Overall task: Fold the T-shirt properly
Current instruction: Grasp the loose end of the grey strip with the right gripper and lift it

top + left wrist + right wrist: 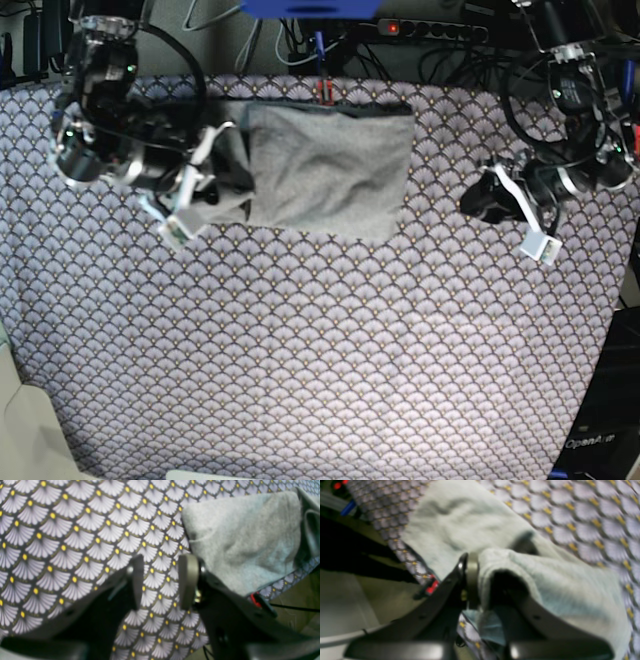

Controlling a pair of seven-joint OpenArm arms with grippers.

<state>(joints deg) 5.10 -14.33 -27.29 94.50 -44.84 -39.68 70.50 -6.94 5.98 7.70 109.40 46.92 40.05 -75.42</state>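
Note:
The light grey T-shirt point(330, 165) lies folded near the table's far edge, on the fan-scale tablecloth point(320, 340). My right gripper point(205, 190) is at its left side. In the right wrist view, this gripper point(485, 585) is shut on a bunched fold of the T-shirt point(545, 580), which drapes over one finger and hides it. My left gripper point(515, 220) is open and empty, off to the right of the shirt. In the left wrist view, the left gripper point(162, 580) hovers over bare tablecloth, with the T-shirt point(245, 542) ahead to the right.
A power strip and cables point(400, 30) run behind the table's far edge. The tablecloth's edge point(287, 585) drops off just beside the shirt. The table's right edge point(610, 350) lies close to the left arm.

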